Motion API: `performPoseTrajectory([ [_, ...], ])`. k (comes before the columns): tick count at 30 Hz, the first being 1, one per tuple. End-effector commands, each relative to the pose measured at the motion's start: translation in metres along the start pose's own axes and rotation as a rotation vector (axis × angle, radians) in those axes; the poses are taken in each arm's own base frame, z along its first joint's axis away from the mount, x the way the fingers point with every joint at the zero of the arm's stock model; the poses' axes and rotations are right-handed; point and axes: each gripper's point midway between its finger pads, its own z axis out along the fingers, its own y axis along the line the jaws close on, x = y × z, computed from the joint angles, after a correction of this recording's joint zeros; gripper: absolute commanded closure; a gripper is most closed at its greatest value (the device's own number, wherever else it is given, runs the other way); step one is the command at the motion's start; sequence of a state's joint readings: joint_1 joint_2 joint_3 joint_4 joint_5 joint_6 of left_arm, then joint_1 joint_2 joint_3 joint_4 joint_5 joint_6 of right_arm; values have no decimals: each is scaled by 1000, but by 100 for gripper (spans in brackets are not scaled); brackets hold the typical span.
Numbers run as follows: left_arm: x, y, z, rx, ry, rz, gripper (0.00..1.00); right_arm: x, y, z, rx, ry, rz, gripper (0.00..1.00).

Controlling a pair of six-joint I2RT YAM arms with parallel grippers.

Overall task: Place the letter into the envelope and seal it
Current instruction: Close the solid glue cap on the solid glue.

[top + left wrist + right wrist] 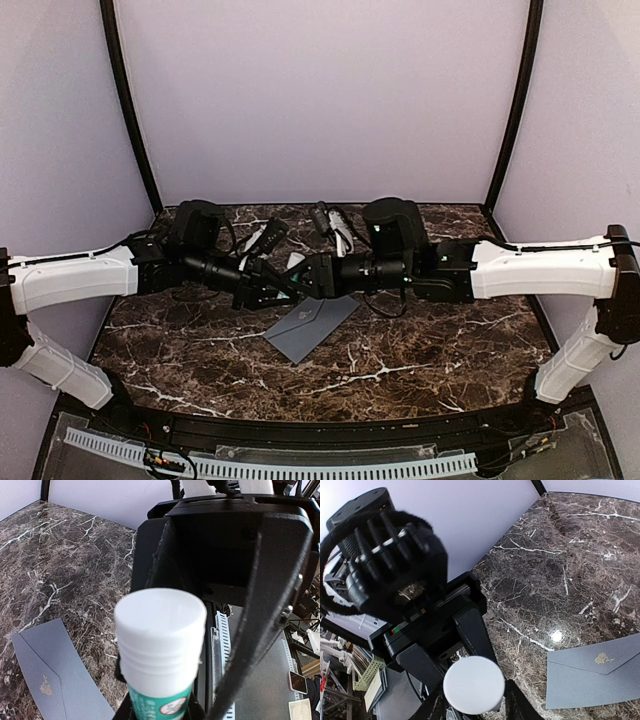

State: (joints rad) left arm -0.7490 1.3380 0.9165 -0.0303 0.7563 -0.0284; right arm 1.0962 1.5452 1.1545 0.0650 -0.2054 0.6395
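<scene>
The slate-grey envelope (pixel 312 327) lies flat on the marble table, its pointed flap down and a small gold emblem on it; it also shows as the envelope (pixel 50 680) and the envelope (pixel 600 675) in the wrist views. The letter is not visible. Both grippers meet in the air just above the envelope's far end. My left gripper (pixel 272 284) (pixel 160 714) is shut on the green-labelled body of a glue stick (pixel 160 630). My right gripper (pixel 306 278) (pixel 472 702) faces it, its fingers closing around the stick's white cap (pixel 474 684).
The dark marble table (pixel 430 350) is enclosed by lilac walls and two black corner posts (pixel 128 110). A white slotted cable tray (pixel 270 465) runs along the near edge. The right arm's black gripper body (pixel 225 555) fills the space right in front of the left wrist.
</scene>
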Motion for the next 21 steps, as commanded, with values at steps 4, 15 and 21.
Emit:
performPoseTrajectory([
  [4, -8, -11, -2, 41, -26, 22, 100, -21, 3, 1, 2, -89, -12, 80],
  [15, -8, 9, -13, -102, -28, -23, 27, -35, -37, -20, 255, -156, -121, 91],
  [21, -16, 35, -51, -213, -112, -94, 17, -40, -107, -49, 607, -195, -235, 91],
])
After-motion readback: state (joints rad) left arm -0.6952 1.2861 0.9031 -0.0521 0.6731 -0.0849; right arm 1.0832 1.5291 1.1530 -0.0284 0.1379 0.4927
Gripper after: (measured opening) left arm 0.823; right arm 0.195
